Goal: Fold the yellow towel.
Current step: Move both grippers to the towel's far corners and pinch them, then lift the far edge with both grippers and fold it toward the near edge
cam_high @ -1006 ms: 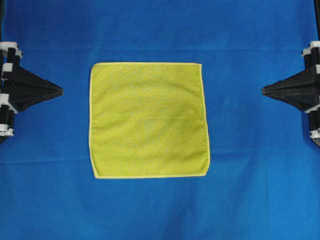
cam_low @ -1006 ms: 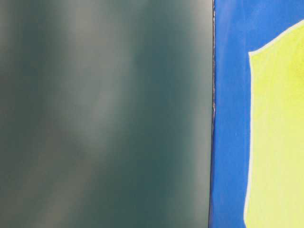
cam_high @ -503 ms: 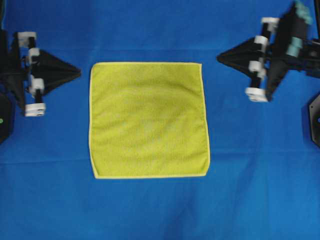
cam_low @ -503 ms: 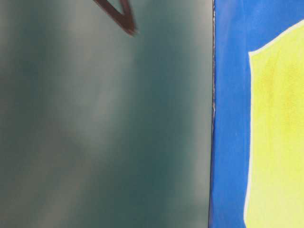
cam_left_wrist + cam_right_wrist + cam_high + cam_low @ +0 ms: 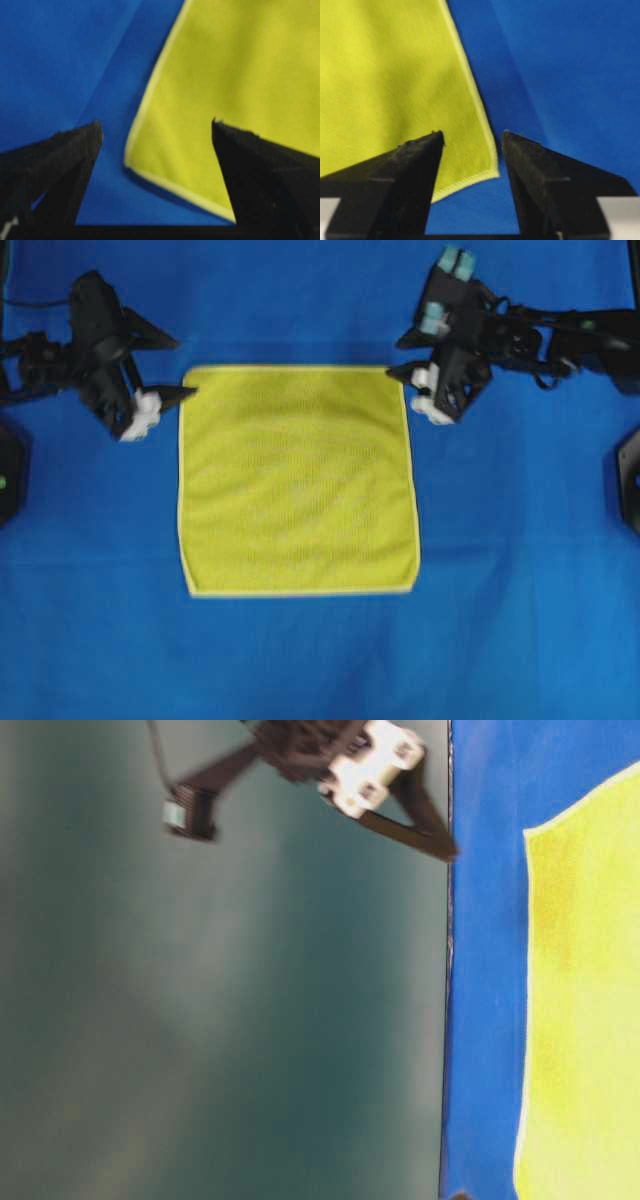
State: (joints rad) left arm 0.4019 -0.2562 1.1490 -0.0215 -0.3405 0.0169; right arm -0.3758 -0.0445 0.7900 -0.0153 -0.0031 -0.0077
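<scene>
1. Yellow towel (image 5: 298,480): spread flat and square on the blue table cover (image 5: 320,660), about the middle of the overhead view; thin paler hem visible along all 4 edges; no fold in it yet; faint soft ripples across the surface

2. Left gripper (image 5: 180,367): poised at the towel's upper-left corner in the overhead view; jaws spread wide, nothing between them; one dark fingertip (image 5: 186,393) right at the towel's left edge just below the corner, the other up and away over bare blue; contact with the cloth not clear from above

3. Same gripper (image 5: 157,129) from the left wrist camera: 2 black tapered fingers (image 5: 60,155) well apart, the towel's (image 5: 240,85) hemmed corner lying between them, one finger over blue, the other over yellow

4. Right gripper (image 5: 398,355): at the towel's upper-right corner in the overhead view; jaws parted, holding nothing; one tip just at the corner's hem, the other above it over blue

5. Same gripper (image 5: 472,134) from the right wrist camera: fingers (image 5: 415,165) parted with the towel's (image 5: 385,75) corner and stitched hem showing in the gap; one finger over yellow, the other over blue; whether the tips press on the cloth cannot be told

6. Table-level view: blurred; one black gripper with white fittings (image 5: 370,770) near the top, its finger pointing toward the blue surface; which arm it is cannot be told; towel (image 5: 590,1010) flat at the right
</scene>
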